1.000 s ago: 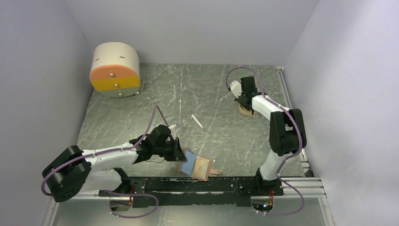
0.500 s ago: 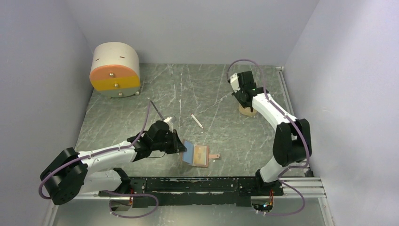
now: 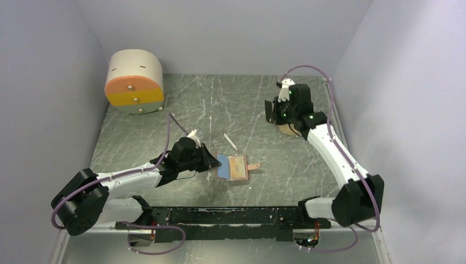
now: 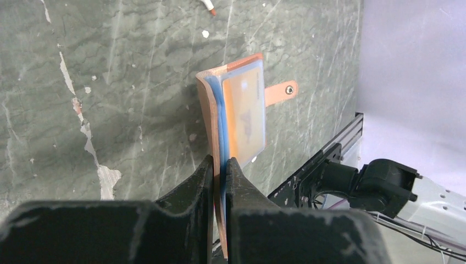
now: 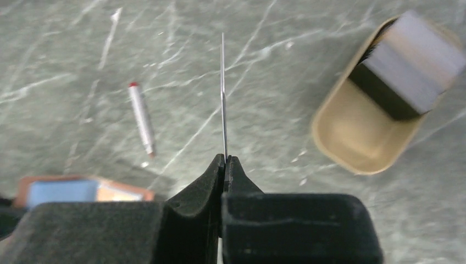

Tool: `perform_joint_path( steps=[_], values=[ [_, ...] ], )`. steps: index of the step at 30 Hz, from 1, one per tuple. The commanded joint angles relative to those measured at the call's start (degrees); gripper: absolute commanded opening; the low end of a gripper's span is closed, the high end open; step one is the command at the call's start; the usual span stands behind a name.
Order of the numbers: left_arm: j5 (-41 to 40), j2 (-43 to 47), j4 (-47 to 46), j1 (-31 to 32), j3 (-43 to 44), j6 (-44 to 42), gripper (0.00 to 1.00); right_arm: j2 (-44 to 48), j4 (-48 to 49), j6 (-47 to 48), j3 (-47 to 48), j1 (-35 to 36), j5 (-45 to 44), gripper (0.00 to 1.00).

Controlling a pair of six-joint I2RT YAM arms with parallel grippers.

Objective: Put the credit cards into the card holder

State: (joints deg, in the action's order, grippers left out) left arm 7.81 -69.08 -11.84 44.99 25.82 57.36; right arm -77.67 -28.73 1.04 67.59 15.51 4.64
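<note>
1. Orange and blue, the holder [image 3: 233,166] hangs toward the desk's [image 3: 247,99] near edge, about midway along it, with its strap [image 4: 280,91] pointing at the right edge.
2. The left claw [image 4: 220,165] is clenched on the holder's near flap and holds the whole holder up off the desk by it (likely to steady the holder and gape a pocket for loading).
3. The right claw [image 5: 225,160] is clenched on one card [image 5: 223,82], seen edge-on, in the air toward the far right corner.
4. Pinching the card by one end leaves most of its length free to slide in, I judge.
5. More cards [image 5: 406,71], black with a pale band, sit stacked in the tan tray [image 5: 357,143] by the right edge.
6. A white stick [image 5: 141,118] lies between tray and holder, apart from both, so the carry should pass above it.
</note>
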Motion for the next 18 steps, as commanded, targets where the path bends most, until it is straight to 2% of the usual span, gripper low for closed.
perform_joint_path(
  steps=[1, 5, 10, 14, 18],
  values=[
    [0.4, -2.0, -4.2, -0.5, -0.1, 0.9, 0.09, 7.1, 7.9, -12.0, -6.7, 0.5, 8.1, 0.00],
    [1.9, -2.6, -5.0, -0.6, -0.6, 0.8, 0.09, 6.4, 5.2, -6.4, -5.7, 0.5, -1.8, 0.00],
    [3.6, -2.6, -4.9, -0.5, -1.5, 1.0, 0.09, -3.1, -3.7, 5.5, 3.5, -0.6, -20.2, 0.00],
    [3.6, -0.9, -3.7, -0.6, -2.2, 1.0, 0.09, -10.1, -7.4, 14.7, 9.2, -2.8, -25.6, 0.00],
    [3.9, 0.9, -3.2, -0.5, -2.9, 1.1, 0.09, -15.9, -8.7, 24.2, 12.0, -4.1, -25.2, 0.00]
  ],
)
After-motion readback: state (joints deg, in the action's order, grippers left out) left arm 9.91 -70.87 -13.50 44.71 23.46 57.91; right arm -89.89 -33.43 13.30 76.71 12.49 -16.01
